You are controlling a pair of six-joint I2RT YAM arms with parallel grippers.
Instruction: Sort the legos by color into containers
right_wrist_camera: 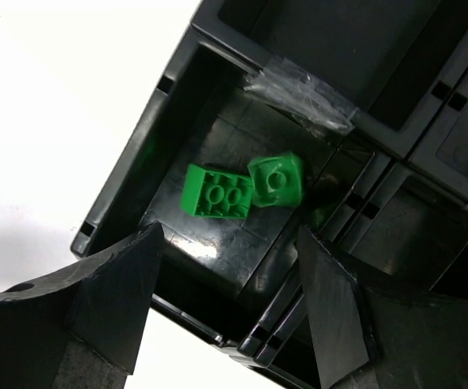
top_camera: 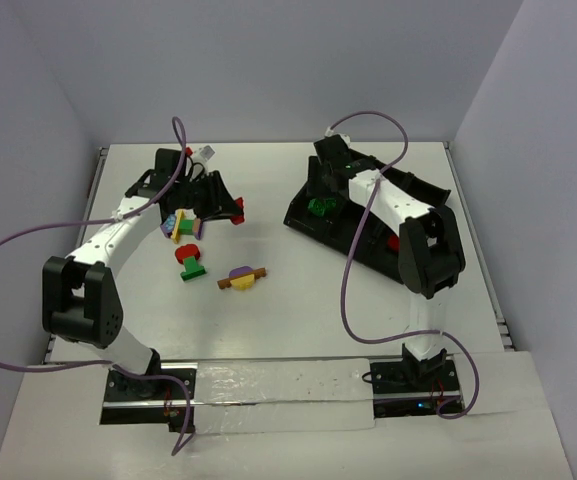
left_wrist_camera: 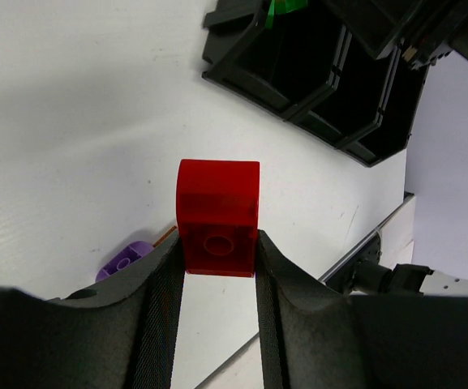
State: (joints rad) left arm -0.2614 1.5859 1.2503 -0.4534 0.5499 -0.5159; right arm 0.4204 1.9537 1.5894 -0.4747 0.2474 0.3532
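Observation:
My left gripper (top_camera: 228, 208) is shut on a red lego (left_wrist_camera: 217, 217), which is pinched between both pads at the fingertips (left_wrist_camera: 165, 279) over the white table. My right gripper (right_wrist_camera: 229, 275) stands open over the near-left compartment of the black tray (right_wrist_camera: 128, 186), with nothing between its fingers. Two green legos (right_wrist_camera: 217, 192) (right_wrist_camera: 276, 180) lie loose on that compartment's floor, seen from above as a green spot (top_camera: 320, 207). A red piece (top_camera: 393, 242) shows in another compartment. Loose legos lie left of centre: a yellow-purple cluster (top_camera: 178, 226), a green-red one (top_camera: 192, 264) and a purple-brown one (top_camera: 241, 278).
The tray (top_camera: 368, 215) sits at an angle on the right half of the table, under the right arm (top_camera: 408, 215). Purple cables loop over both arms. A purple lego (left_wrist_camera: 124, 259) lies just left of the left fingers. White walls close in the table's back and sides.

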